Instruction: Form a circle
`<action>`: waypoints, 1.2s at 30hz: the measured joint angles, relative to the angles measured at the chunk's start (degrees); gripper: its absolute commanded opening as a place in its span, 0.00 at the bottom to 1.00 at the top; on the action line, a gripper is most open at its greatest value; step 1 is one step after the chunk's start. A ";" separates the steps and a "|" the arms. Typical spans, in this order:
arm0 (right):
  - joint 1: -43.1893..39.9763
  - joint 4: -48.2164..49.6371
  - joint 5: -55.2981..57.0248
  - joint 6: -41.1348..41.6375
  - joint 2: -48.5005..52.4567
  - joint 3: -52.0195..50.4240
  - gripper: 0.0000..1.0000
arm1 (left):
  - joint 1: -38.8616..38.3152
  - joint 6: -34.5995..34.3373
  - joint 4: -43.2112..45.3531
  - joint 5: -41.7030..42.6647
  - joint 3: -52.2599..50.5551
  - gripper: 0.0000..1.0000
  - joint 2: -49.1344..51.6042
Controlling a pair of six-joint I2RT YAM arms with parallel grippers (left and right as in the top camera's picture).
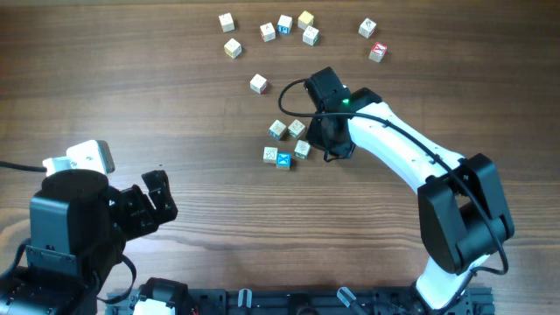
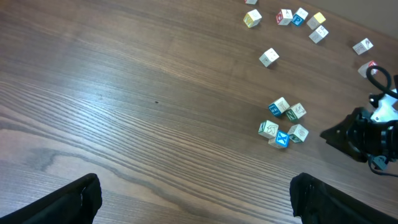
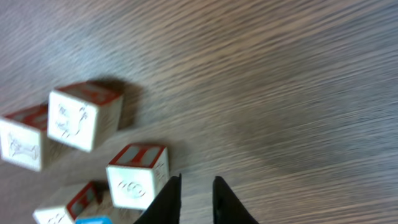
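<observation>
Item: circle [image 1: 297, 129], five small pale letter cubes set in a tight ring near the middle of the desk [image 1: 175, 105]. One of them, the blue-faced cube [image 1: 283, 160], sits on the ring's near side. Condition: cubes close or touching, with a small hollow at the centre. The ring is judged all but closed, needing at most slight tidying.

Item: loose cubes [image 1: 268, 32], same kind, scattered along the far side, well apart from the ring. One stray cube [image 1: 258, 83] lies between the two groups.

Item: right fingers [image 3: 166, 202], low over the desk just beside the ring's right edge. State: drawn nearly together, only a thin slit between them, nothing in it. The tips stand next to the nearest cube [image 3: 137, 177]; whether they touch it cannot be told. Purpose, as judged: a narrow closed tip serves as a pusher, fit for nudging one cube inward without disturbing its neighbours.

Item: left fingers [image 2: 68, 202], spread to full width, empty, over bare desk at the near left, well apart from every cube. They are presumably placed clear so the right arm [image 1: 394, 144] has room.
</observation>
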 measured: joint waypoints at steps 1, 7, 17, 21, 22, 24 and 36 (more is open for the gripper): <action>0.00 0.00 1.01 0.81 0.00 -0.04 0.04 | 0.00 0.00 0.00 0.00 0.00 1.00 0.00; 0.20 6.01 2.64 2.21 -0.02 -4.39 0.05 | 0.00 0.00 0.00 0.00 0.00 1.00 0.00; 1.20 16.92 1.70 4.50 -0.13 -12.46 0.05 | 0.00 0.00 0.02 0.00 0.00 1.00 0.00; 1.20 17.27 1.11 4.50 -0.15 -12.61 0.05 | 0.00 0.00 0.02 0.00 0.00 1.00 0.00; 1.20 17.33 1.09 4.50 -0.13 -12.61 0.04 | 0.00 0.00 0.02 0.00 0.00 1.00 0.00; 1.20 17.75 0.92 4.48 -0.13 -12.68 0.04 | 0.00 0.00 0.02 0.00 0.00 1.00 0.00; 2.60 22.27 -2.10 -0.55 -0.13 -12.85 0.04 | 0.00 0.00 0.02 0.00 0.00 1.00 0.00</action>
